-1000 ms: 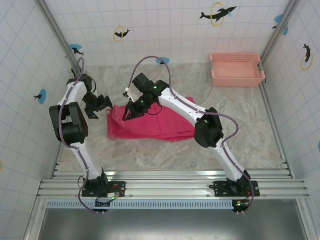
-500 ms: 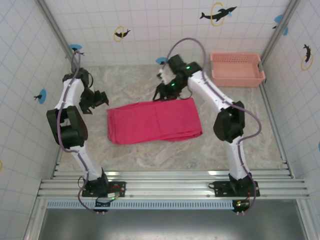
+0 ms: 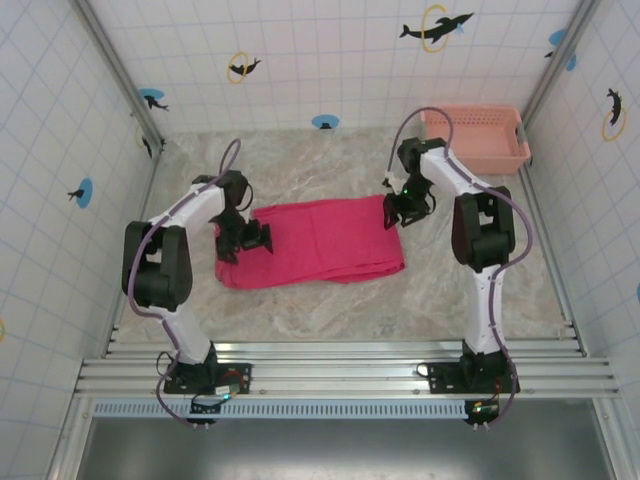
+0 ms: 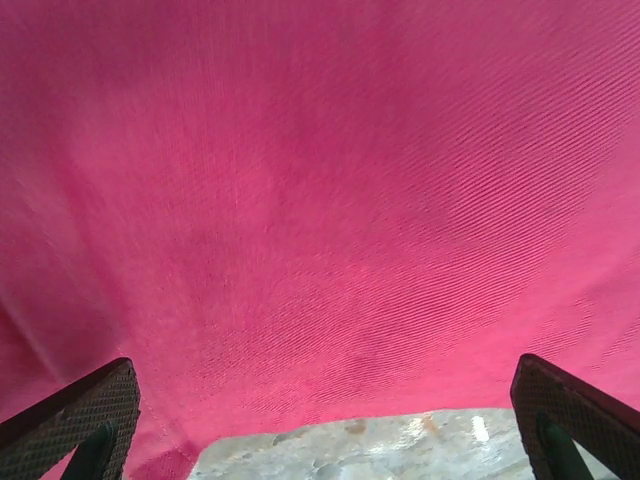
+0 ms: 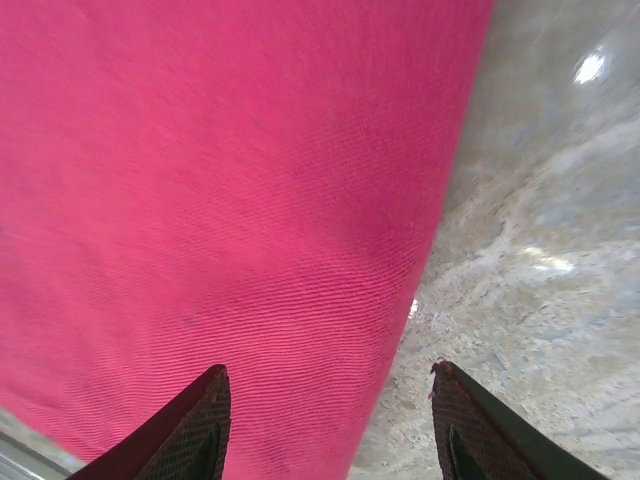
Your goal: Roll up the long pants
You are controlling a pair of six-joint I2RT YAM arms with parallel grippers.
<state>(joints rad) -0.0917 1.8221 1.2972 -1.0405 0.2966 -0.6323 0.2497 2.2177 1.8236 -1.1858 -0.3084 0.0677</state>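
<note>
long pants (image 3: 320, 240) folded flat | left gripper (image 3: 244, 238) over their 9 o'clock end, jaws wide | right gripper (image 3: 399, 213) at 2 o'clock corner, jaws half open

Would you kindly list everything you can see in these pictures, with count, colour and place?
pants: one, magenta-red, folded flat in the middle of the table
basket: one, pale pink, far right corner of the table
table: one, grey marbled, under everything
walls: white tiles with dolphin stickers, around the table
arms: two, white with black joints, left arm and right arm reaching in from the near edge
left gripper: one, black, open, over the left end of the pants
right gripper: one, black, open, at the far right corner of the pants
</note>
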